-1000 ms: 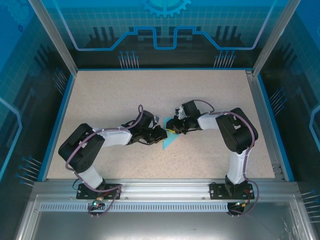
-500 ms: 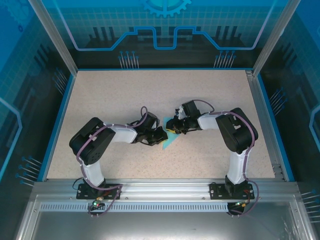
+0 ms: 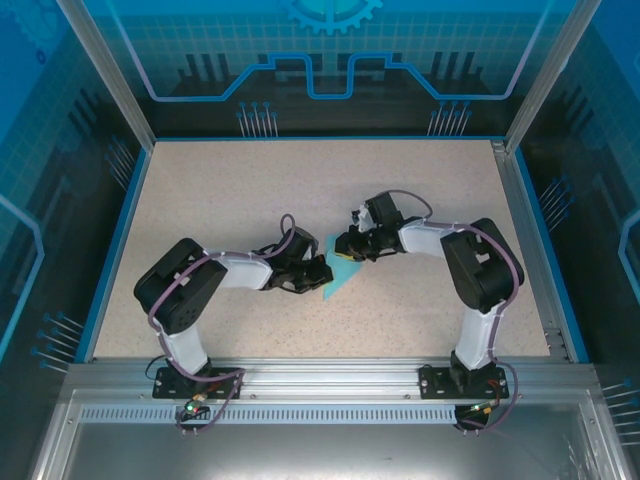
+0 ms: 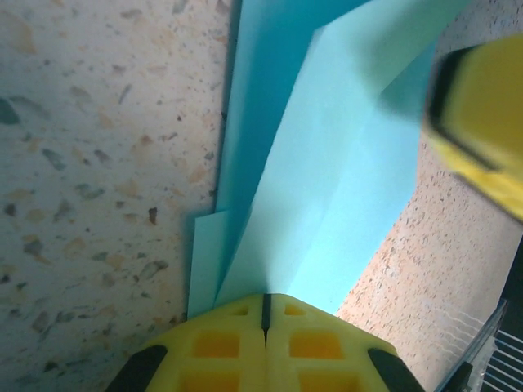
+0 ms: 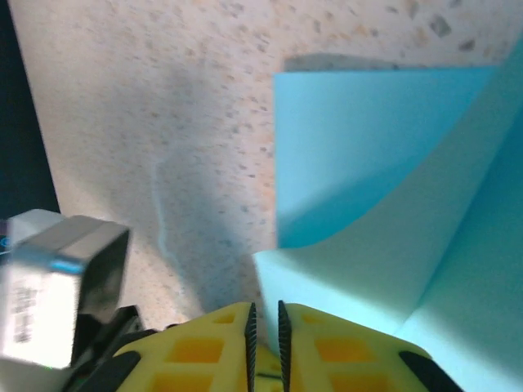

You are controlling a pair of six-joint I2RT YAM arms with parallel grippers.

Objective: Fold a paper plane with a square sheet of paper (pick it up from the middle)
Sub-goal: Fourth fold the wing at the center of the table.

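The light-blue sheet of paper (image 3: 342,277) lies mid-table, folded into a pointed, layered shape. My left gripper (image 3: 322,272) reaches it from the left, low on the table. In the left wrist view the yellow jaws (image 4: 265,300) are pressed together on the near edge of the folded paper (image 4: 343,163), whose layers fan out ahead. My right gripper (image 3: 345,249) comes in from the right at the paper's far end. Its jaws (image 5: 265,314) stand a narrow slit apart with a raised edge of the paper (image 5: 384,245) just beyond their tips. One right fingertip (image 4: 482,114) shows above the paper.
The speckled tabletop (image 3: 250,190) is bounded by a blue rim (image 3: 112,240) and by aluminium posts with clear panels on three sides. A metal rail (image 3: 320,375) carries both arm bases at the near edge. A grey block on the left wrist (image 5: 57,286) sits close to the right jaws.
The left arm has swung its elbow rightward and its jaws have shut on the paper's edge. The right gripper has shifted slightly toward the back.
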